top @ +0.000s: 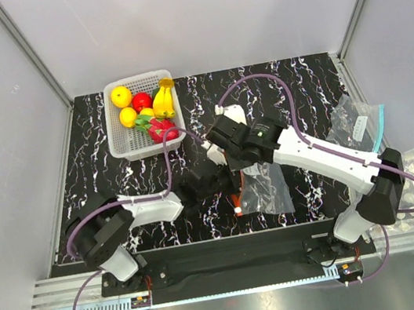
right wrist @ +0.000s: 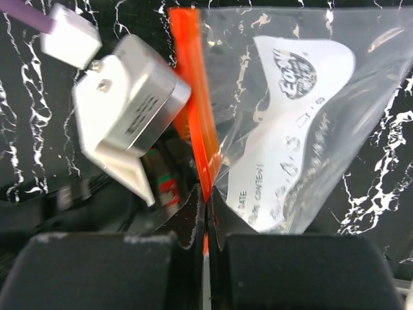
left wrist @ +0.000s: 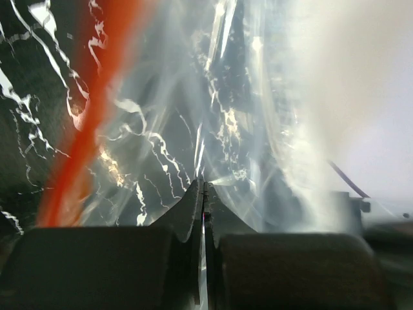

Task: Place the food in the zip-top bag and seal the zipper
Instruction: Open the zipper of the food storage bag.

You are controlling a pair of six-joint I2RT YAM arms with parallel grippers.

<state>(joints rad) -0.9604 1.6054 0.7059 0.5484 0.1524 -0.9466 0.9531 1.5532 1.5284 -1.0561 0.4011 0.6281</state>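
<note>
Clear plastic of the zip-top bag is pinched in the closed left jaws above the worktop; its orange zipper is clamped in the right jaws. "DATE" and "CONTENT" are legible on its white label. Food is seen in the basket near the back edge.

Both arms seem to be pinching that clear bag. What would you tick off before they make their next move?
1. Left gripper shut on the zip-top bag: ok, clear plastic sits between its fingers.
2. Right gripper shut on the zipper: ok, the orange strip runs into its fingertips.
3. Bag mouth open wide enough for fruit: cannot tell.
4. Food inside the bag: not ok, it all lies in the white basket.
5. Position of the slider tab: cannot tell.
</note>
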